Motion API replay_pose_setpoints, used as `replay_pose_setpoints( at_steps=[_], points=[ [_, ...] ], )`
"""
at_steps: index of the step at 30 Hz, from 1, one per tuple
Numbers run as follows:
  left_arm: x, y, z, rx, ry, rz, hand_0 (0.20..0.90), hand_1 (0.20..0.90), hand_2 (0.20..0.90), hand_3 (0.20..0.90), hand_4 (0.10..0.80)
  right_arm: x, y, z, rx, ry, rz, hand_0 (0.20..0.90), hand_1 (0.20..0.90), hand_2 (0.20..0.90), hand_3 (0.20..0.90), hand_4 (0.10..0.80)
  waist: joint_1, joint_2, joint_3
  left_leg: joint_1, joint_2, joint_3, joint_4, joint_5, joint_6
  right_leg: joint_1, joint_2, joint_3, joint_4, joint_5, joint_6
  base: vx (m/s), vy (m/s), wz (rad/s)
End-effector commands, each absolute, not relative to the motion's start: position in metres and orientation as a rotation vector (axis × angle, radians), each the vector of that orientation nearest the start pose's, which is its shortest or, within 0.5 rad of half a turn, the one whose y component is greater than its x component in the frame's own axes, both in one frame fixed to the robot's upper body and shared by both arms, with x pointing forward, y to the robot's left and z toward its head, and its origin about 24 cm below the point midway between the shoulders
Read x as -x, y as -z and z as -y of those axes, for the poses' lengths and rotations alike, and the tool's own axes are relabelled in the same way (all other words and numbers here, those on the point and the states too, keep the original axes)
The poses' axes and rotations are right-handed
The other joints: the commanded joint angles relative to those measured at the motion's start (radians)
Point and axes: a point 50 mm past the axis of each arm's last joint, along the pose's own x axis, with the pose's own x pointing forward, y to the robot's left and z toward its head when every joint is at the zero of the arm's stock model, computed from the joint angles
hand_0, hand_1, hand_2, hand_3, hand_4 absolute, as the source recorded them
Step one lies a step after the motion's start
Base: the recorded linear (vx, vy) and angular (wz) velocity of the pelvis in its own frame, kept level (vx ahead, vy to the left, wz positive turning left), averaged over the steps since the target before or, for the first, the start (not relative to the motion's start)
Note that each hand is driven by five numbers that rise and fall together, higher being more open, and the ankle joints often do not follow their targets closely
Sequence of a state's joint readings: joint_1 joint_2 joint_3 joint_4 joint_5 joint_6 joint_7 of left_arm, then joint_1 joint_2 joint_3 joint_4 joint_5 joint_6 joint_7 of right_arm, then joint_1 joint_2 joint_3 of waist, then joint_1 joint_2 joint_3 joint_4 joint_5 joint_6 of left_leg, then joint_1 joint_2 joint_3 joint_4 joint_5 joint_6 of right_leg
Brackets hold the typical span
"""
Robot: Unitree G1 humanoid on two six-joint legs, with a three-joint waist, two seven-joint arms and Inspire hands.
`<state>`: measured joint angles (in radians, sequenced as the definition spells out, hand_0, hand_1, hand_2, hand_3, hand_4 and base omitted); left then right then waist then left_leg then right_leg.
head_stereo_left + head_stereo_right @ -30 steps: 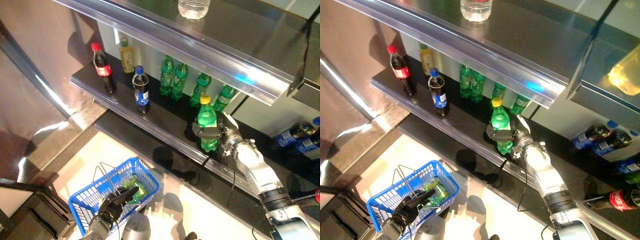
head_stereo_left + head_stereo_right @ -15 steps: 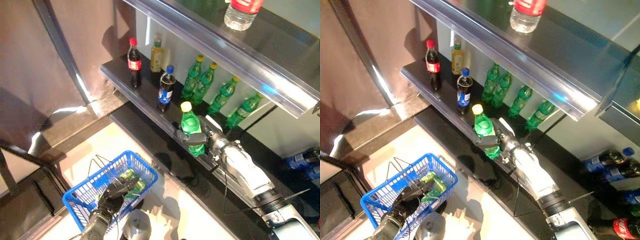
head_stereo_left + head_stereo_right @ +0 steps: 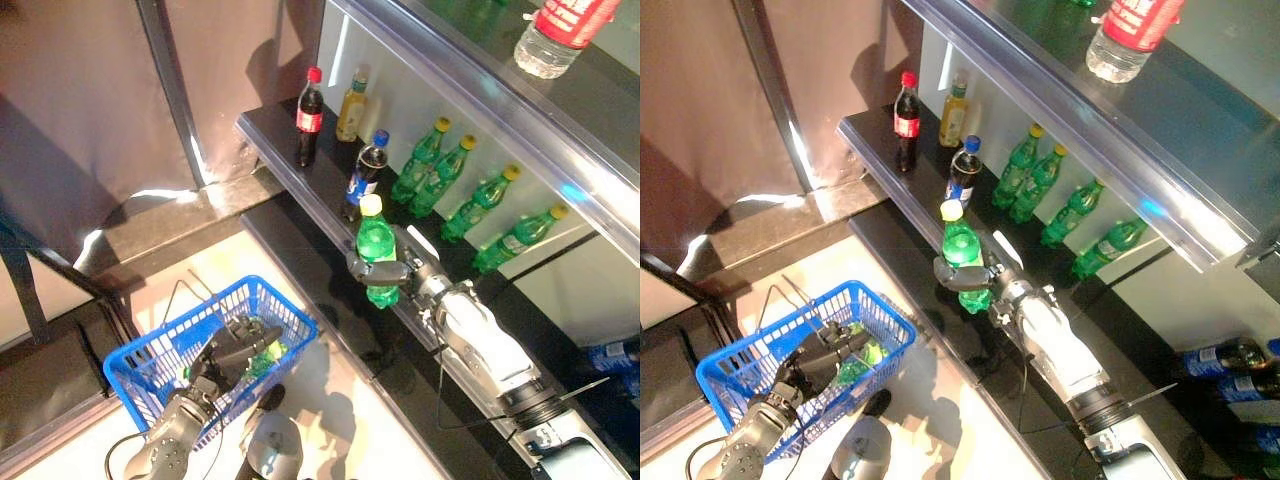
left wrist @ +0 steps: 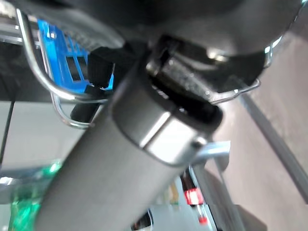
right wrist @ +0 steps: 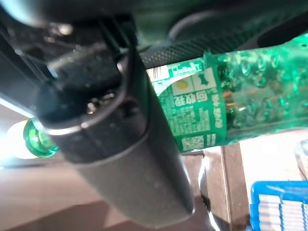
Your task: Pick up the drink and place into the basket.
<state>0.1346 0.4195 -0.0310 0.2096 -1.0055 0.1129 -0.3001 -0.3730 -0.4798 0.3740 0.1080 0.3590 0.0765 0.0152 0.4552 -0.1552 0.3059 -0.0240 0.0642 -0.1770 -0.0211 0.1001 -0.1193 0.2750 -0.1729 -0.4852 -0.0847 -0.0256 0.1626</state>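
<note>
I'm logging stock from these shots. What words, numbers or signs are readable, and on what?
Green bottle in the right hand: label print shows in the right wrist view, too blurred to quote.
Red-capped bottle and the other shelf bottles: labels too small to read.
Blue basket: no text seen.

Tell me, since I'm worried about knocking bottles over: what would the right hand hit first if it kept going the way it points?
Probably the dark cola bottle with the blue cap just beyond; the right hand grips the green yellow-capped bottle and points along the black shelf towards it, though depth is unclear.
</note>
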Motion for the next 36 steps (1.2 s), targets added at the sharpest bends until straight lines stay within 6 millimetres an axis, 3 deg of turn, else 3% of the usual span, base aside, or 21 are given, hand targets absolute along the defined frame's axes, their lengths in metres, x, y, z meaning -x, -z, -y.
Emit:
replay_pose_setpoints(
  at_steps=[1,19,36],
  points=[
    [-0.24,-0.115,-0.173,0.676,0.768,0.309,0.3,0.3,0.3,0.2,0.1,-0.302,-0.158,0.121,0.136,-0.464,0.407,0.3,0.3,0.3,0.2,0.1,0.003,0.045,-0.211,0.065,0.014,0.025,-0.056,0.005,0.027,-0.07,0.035,0.008,0.134,-0.006,-0.09,0.0,0.0,0.0],
    [-0.209,-0.162,-0.132,0.614,1.246,0.423,0.3,0.3,0.3,0.2,0.1,-0.291,-0.158,0.093,0.126,-0.571,0.442,0.3,0.3,0.3,0.2,0.1,0.063,0.034,-0.212,0.04,-0.001,-0.041,-0.056,-0.011,0.015,-0.071,0.032,-0.008,0.137,-0.023,-0.078,-0.002,-0.015,0.06],
    [-0.195,-0.186,-0.115,0.611,1.42,0.53,0.3,0.3,0.3,0.2,0.1,-0.285,-0.149,0.069,0.134,-0.656,0.408,0.3,0.3,0.3,0.2,0.1,0.074,0.027,-0.22,0.017,-0.011,-0.057,-0.054,-0.008,0.012,-0.082,0.029,-0.02,0.133,-0.018,-0.073,-0.003,0.0,0.02]
  ],
)
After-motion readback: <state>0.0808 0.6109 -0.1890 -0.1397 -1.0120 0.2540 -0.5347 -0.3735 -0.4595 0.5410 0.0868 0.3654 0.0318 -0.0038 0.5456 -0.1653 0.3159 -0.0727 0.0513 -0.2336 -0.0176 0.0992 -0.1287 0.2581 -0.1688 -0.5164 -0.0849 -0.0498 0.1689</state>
